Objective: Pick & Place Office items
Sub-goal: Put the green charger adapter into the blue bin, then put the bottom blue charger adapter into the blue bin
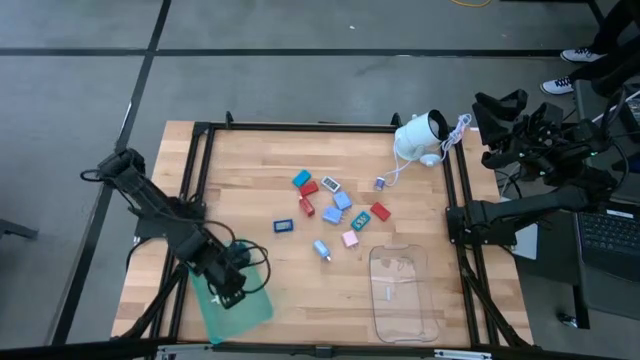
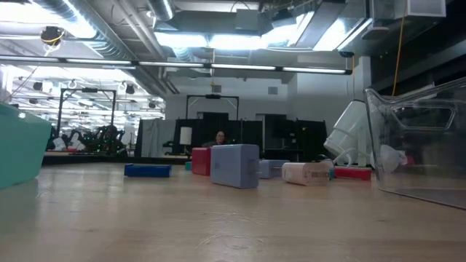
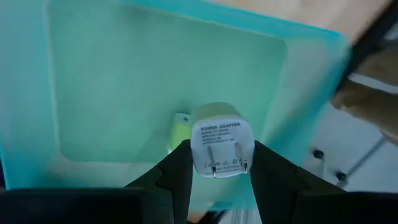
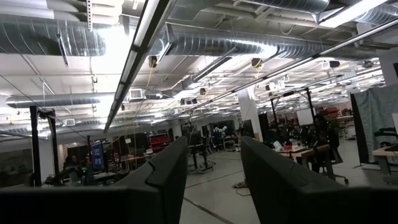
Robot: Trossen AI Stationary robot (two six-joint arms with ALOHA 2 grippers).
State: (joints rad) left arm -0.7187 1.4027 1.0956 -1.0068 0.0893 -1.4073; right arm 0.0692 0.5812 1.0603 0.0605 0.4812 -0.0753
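Observation:
My left gripper [image 1: 228, 283] hangs over the green tray [image 1: 240, 305] at the table's near left corner, shut on a white power adapter [image 3: 221, 140] with two metal prongs. A small yellow-green piece [image 3: 180, 132] lies in the tray [image 3: 124, 81] under it. Several small office items [image 1: 335, 210] in blue, red, pink and white lie loose on the middle of the table, and they also show in the low view [image 2: 234, 165]. My right gripper [image 1: 497, 105] waits raised beyond the table's far right corner, open [image 4: 214, 146] and pointing up into the room. My left gripper pinches the white adapter by two opposite sides [image 3: 196, 149] between its two fingers, coming from above and pointing steeply down. The pronged face [image 3: 224, 163] is turned up toward the wrist. The adapter hangs clear above the green tray's floor.
A clear tray [image 1: 403, 292] lies at the near right, large in the low view [image 2: 422, 142]. A white rounded device with a cord [image 1: 420, 137] stands at the far right. A black frame rail [image 1: 300, 127] borders the wooden table.

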